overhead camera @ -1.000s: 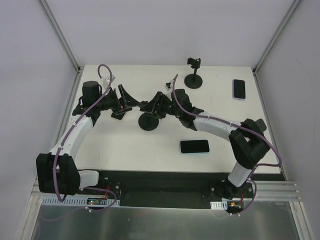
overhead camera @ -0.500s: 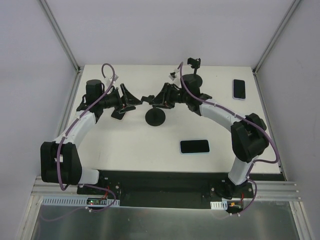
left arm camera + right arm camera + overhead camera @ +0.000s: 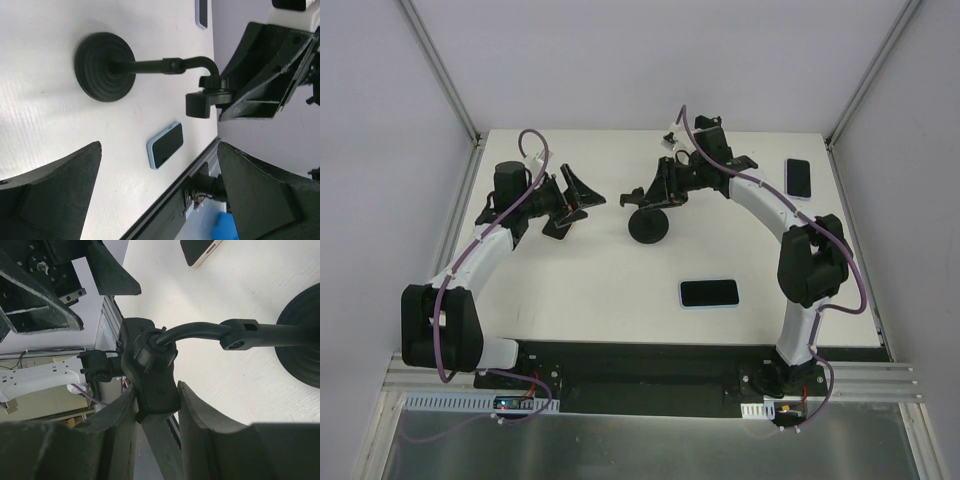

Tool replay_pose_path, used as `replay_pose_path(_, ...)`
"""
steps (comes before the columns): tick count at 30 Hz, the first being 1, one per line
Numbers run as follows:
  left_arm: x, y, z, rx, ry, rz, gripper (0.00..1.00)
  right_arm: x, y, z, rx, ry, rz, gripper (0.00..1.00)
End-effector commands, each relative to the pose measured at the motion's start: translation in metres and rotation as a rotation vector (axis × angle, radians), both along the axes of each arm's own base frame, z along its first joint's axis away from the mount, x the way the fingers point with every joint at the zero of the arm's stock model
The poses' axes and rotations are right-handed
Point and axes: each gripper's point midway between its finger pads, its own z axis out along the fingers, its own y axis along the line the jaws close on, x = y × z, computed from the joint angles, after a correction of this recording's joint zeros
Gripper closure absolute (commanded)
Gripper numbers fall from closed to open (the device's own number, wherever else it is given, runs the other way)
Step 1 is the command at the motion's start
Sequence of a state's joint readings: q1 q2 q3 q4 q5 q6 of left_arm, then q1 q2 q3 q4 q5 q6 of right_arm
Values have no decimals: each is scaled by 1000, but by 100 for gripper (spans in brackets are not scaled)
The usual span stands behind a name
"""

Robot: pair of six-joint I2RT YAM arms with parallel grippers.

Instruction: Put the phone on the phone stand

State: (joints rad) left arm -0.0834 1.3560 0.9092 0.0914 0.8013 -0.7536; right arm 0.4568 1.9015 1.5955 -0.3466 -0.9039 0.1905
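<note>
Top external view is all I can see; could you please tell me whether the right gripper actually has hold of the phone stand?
Observer: Yes. The right wrist view shows the right gripper shut on the clamp head of the phone stand.
Operator: Thank you. Is the left gripper carrying anything?
Observer: No. The left wrist view shows the left gripper wide open, holding nothing.
Operator: What shape is the stand's neck?
Observer: In the left wrist view the neck runs straight from the round base, then curves over into the clamp head.
</note>
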Motion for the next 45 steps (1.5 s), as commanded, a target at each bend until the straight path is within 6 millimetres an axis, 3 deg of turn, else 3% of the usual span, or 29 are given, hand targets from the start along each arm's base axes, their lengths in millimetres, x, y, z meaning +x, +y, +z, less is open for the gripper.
replay_pose_path(1, 17, 21, -7, 61, -1, 128, 1, 9, -7, 19, 61, -34, 41, 99)
replay_pose_path(7, 33, 35, -38, 93, 122, 133, 1, 23, -18, 24, 93, 2, 8, 99)
replay_pose_path(12, 44, 34, -43, 113, 145, 100, 1, 23, -20, 26, 107, 8, 13, 96)
replay_pose_path(15, 49, 46, -48, 205, 154, 130, 1, 24, -24, 24, 90, 5, -7, 71)
replay_pose_path(16, 54, 57, -56, 286, 144, 168, 1, 23, -26, 23, 81, 3, -14, 48)
replay_pose_path(17, 51, 63, -60, 326, 163, 177, 1, 22, -27, 27, 72, -13, -23, 38)
replay_pose_path(18, 55, 69, -57, 365, 153, 192, 1, 23, -33, 22, 29, -16, -50, 19)
replay_pose_path(19, 56, 75, -61, 421, 144, 184, 1, 22, -36, 19, 3, -19, -65, 13)
replay_pose_path(20, 67, 88, -53, 492, 123, 230, 1, 21, -40, 22, -21, -38, -83, 7)
replay_pose_path(21, 57, 96, -72, 567, 206, 202, 1, 22, -46, 15, -78, -43, -114, 4)
replay_pose_path(25, 60, 116, -91, 705, 289, 184, 1, 15, -68, 14, -178, -98, -195, 4)
replay_pose_path(30, 67, 113, -112, 788, 299, 31, 1, -24, -90, 17, -215, -155, -226, 4)
replay_pose_path(31, 62, 111, -116, 805, 324, -15, 1, -37, -95, 30, -199, -204, -222, 4)
replay_pose_path(32, 71, 108, -118, 825, 318, -49, 1, -52, -100, 10, -223, -171, -216, 4)
replay_pose_path(34, 74, 105, -124, 885, 314, -110, 1, -74, -103, 14, -203, -205, -206, 4)
replay_pose_path(36, 81, 102, -135, 899, 327, -138, 1, -101, -105, -12, -214, -155, -186, 4)
replay_pose_path(38, 84, 108, -146, 932, 351, -144, 1, -129, -101, -18, -208, -148, -147, 4)
replay_pose_path(39, 84, 110, -148, 957, 348, -152, 1, -144, -102, -34, -225, -115, -123, 4)
replay_pose_path(40, 85, 117, -152, 992, 355, -145, 1, -159, -99, -32, -212, -128, -94, 4)
replay_pose_path(42, 84, 122, -156, 1021, 369, -137, 1, -177, -102, -43, -227, -106, -72, 4)
replay_pose_path(45, 87, 120, -156, 1014, 341, -176, 1, -188, -109, -41, -236, -131, -65, 4)
